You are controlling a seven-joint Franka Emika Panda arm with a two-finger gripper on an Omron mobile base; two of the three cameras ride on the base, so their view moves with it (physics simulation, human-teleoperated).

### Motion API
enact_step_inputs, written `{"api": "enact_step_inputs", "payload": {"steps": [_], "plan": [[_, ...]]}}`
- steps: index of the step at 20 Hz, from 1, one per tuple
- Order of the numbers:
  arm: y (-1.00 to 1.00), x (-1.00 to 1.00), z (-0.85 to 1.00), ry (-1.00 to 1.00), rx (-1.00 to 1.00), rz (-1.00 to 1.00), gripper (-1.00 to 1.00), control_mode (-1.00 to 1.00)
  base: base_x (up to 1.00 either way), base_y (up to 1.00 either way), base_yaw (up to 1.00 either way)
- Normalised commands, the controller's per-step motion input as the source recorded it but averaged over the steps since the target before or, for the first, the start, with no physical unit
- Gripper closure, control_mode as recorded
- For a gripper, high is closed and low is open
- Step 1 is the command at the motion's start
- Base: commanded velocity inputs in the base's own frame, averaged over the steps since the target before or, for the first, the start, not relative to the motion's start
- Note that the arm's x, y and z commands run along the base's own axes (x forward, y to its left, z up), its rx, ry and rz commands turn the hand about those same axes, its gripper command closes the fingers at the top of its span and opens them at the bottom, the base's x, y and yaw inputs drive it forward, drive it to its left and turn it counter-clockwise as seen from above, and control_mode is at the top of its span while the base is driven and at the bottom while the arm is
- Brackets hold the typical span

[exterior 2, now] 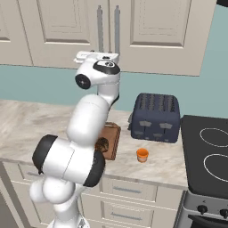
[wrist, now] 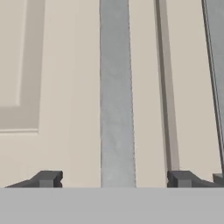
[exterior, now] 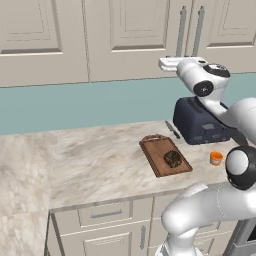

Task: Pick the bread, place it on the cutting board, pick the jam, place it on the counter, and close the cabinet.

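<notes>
On the cutting board (exterior: 165, 155) sits the bread (exterior: 172, 159), and the jam (exterior: 216, 158) stands on the counter (exterior: 95, 160) beside the toaster (exterior: 200, 121), so both placements look done. Up at the cabinet (exterior: 135, 35), the gripper (wrist: 114, 178) faces a grey handle (wrist: 116, 92) with its jaws apart, the doors appearing flush, so closing seems finished or nearly so.

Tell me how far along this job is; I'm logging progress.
Done: the bread lies on the cutting board, and the jam stands on the counter. In hand: the open gripper faces the cabinet door's bar handle. The doors look shut, so little remains.
</notes>
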Motion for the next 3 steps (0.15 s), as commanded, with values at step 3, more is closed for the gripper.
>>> {"api": "enact_step_inputs", "payload": {"steps": [3], "plan": [[0.02,0.37,-0.15,0.00,0.00,0.00,-1.00,-1.00,0.00,0.00,0.00]]}}
